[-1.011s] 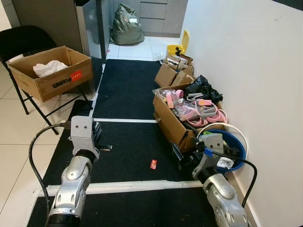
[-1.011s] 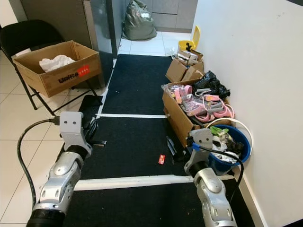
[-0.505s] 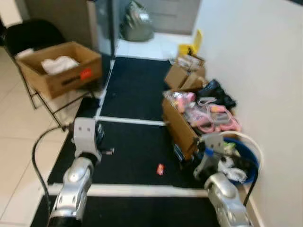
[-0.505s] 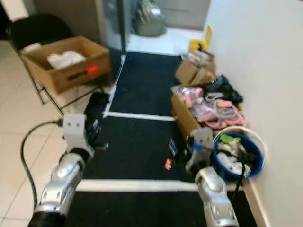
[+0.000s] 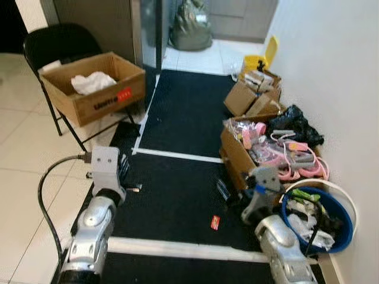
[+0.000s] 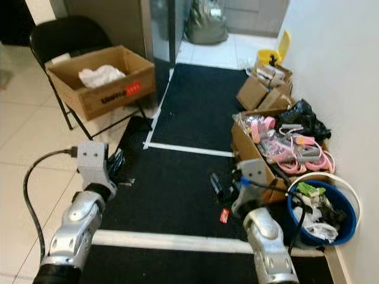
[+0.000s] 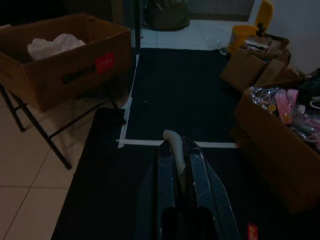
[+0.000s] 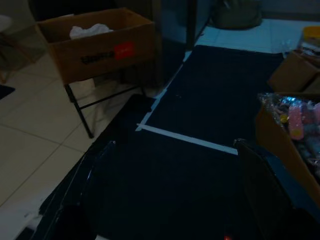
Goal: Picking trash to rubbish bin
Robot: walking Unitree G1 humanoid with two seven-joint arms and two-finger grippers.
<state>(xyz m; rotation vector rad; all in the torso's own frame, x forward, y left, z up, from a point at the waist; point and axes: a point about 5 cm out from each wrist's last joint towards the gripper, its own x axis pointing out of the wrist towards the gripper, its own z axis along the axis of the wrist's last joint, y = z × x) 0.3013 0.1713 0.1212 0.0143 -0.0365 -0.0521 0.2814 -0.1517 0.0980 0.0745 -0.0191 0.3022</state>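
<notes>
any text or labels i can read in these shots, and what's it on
"Unitree": black print on the side of the cardboard box that sits on the black chair, legible but small.
Red sticker beside that print: marks too small to read.
Small red wrapper on the black mat: any print too small to read.
Packaging in the boxes by the wall: blurred, unreadable.

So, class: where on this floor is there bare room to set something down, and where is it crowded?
Free: the black mat between the white tape line and the doorway. Crowded: along the white wall, with cardboard boxes and the blue rubbish bin.
</notes>
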